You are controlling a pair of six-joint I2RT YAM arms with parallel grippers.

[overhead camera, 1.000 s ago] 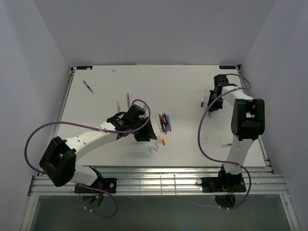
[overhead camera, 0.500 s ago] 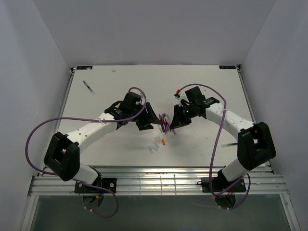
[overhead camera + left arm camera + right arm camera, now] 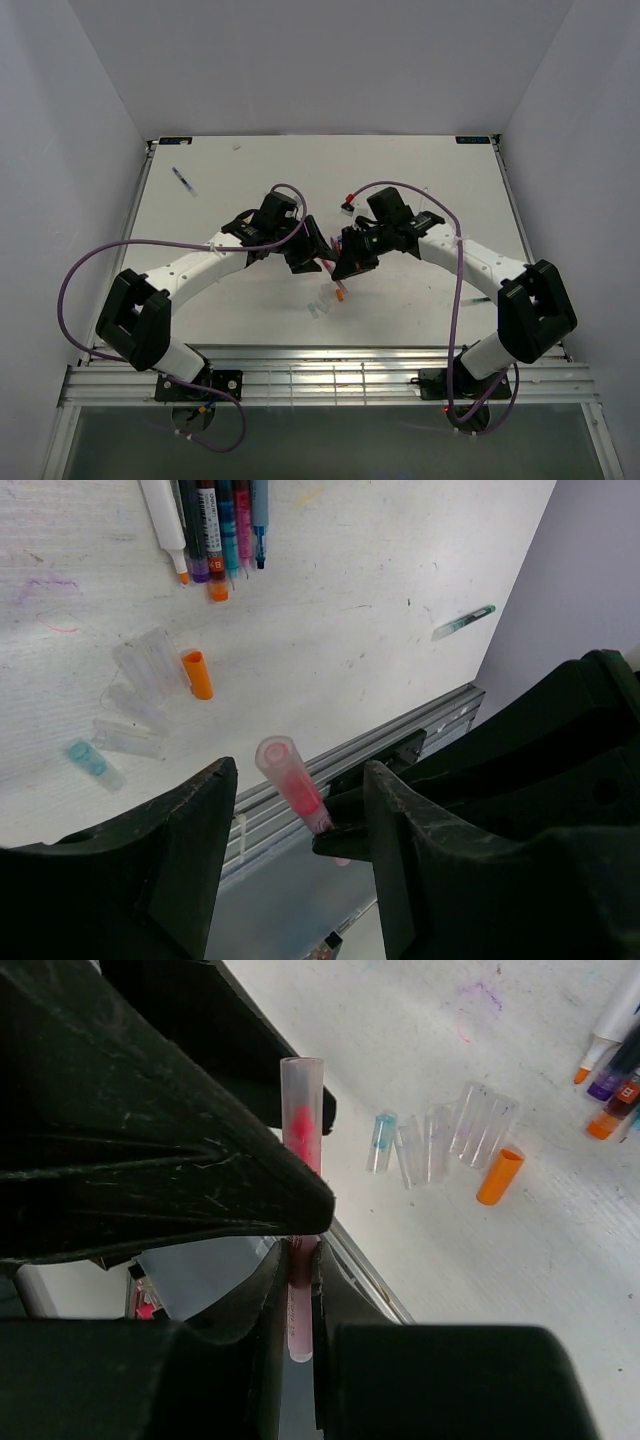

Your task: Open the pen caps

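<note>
A second ago the right arm was way off at the far side of the table (image 3: 380,600); now the right gripper (image 3: 300,1300) has swung to the middle, clamped tight on a pink pen (image 3: 292,783) held up in the air. Its clear cap (image 3: 302,1085) pokes up between the jaws of the left gripper (image 3: 295,830), which have spread wide and aren't touching it, so this looks like the next cap pull being lined up. No tray or box anywhere: an orange cap (image 3: 197,674) and some clear caps (image 3: 150,665) just lie loose on the table, near the row of other pens (image 3: 222,520).
</note>
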